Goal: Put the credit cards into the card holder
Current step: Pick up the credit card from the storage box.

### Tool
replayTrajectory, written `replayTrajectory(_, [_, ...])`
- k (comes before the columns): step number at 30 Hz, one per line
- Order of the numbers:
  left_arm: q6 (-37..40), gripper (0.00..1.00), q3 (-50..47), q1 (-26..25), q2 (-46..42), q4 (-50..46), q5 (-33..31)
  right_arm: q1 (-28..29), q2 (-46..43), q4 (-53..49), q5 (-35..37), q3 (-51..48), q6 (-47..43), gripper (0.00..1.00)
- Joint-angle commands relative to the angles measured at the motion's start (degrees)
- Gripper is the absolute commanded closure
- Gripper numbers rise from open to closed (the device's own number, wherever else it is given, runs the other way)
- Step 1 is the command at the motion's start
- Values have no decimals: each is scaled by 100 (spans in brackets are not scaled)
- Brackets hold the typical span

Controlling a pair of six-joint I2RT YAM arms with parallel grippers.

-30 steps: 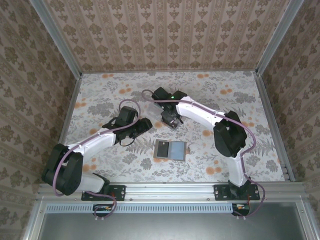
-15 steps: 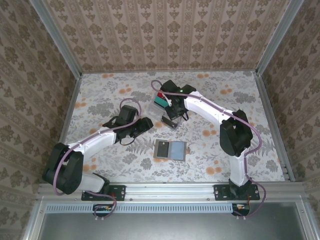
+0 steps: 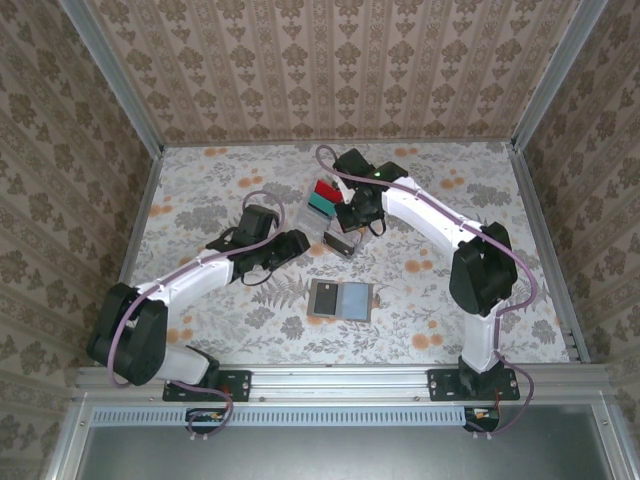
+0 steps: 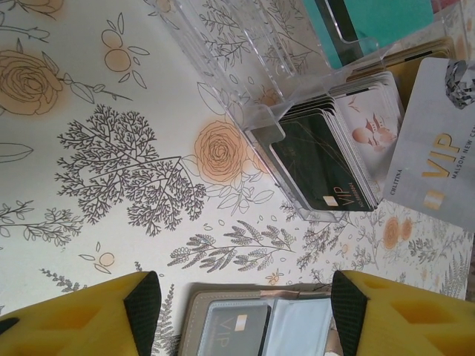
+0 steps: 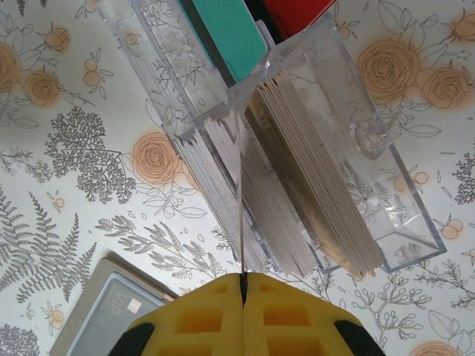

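Observation:
The card holder (image 3: 340,300) lies unfolded on the table's near middle, a dark VIP card in its left panel (image 4: 228,330). It also shows at the bottom left of the right wrist view (image 5: 111,311). My right gripper (image 3: 352,222) is shut on a silver VIP credit card, seen edge-on (image 5: 242,215) above the clear rack and face-on at the right of the left wrist view (image 4: 438,156). My left gripper (image 3: 293,245) hovers open to the left of the rack; its pads (image 4: 142,311) stand apart over the card holder's far edge with nothing between them.
A clear plastic slotted rack (image 3: 335,225) stands behind the card holder, packed with stacks of cards (image 5: 297,193). Teal (image 3: 320,205) and red (image 3: 326,188) cards stand in its far slots. Patterned walls enclose the table on three sides.
The right wrist has turned and risen a little with the card in its jaws, uncovering the red and teal cards. The left arm has barely shifted.

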Motion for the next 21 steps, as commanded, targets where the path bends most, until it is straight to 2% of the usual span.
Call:
replayTrajectory(1, [112, 34, 250, 52, 59, -37, 198, -44, -324, 45, -372, -87, 215, 100])
replayTrajectory(7, [-175, 30, 226, 260, 42, 595, 778, -172, -800, 515, -1145, -500, 666, 100])
replayTrajectory(13, [-656, 24, 137, 453, 148, 1850, 1653, -459, -1355, 1504, -2527, -1333, 1522, 100])
replayTrajectory(15, [-806, 22, 129, 663, 252, 2228, 1898, -543, -1558, 1931, -2910, -1651, 1866, 100])
replayTrajectory(21, [-1070, 22, 296, 712, 582, 2906, 2485, -630, -1890, 2804, -3725, -2114, 2537, 100])
